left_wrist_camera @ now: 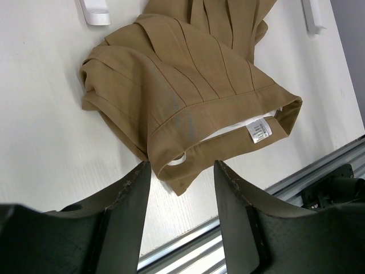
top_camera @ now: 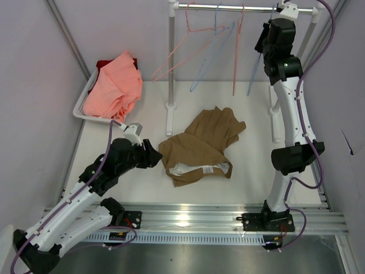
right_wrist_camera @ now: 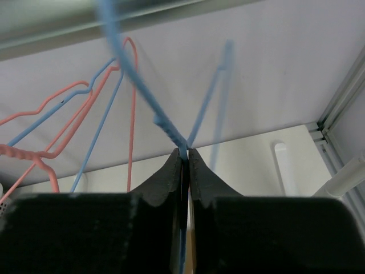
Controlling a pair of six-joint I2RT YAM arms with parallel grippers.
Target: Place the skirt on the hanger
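Plainly, the only writing we find is on the small white label (left_wrist_camera: 259,132) sewn inside the waistband of the skirt (left_wrist_camera: 188,85). It carries a few lines of tiny dark print, too small for us to read.

The skirt lies flat near the middle of the white counter (top_camera: 251,171), its waistband toward the arms and the white lining showing in the opening. The left jaws stand apart, well above the counter beside the skirt's left edge. In the left wrist view the near left corner of the waistband shows between the two fingers, but they are clear of the cloth.

Up at the rail (top_camera: 228,8), the right jaws are pressed together on the thin pale blue wire of the hanger (right_wrist_camera: 149,97), near the rail's right end. Its upper part is blurred close to the lens in the right wrist view, and in the top view its hook shows at the rail, just left of the gripper. The pink hangers (right_wrist_camera: 130,114) and a second blue hanger (right_wrist_camera: 96,137) hang further left.

A salmon-pink garment (top_camera: 117,85) fills a white basket (top_camera: 81,103) at the far left; a dark red item (top_camera: 104,64) behind it is mostly hidden.
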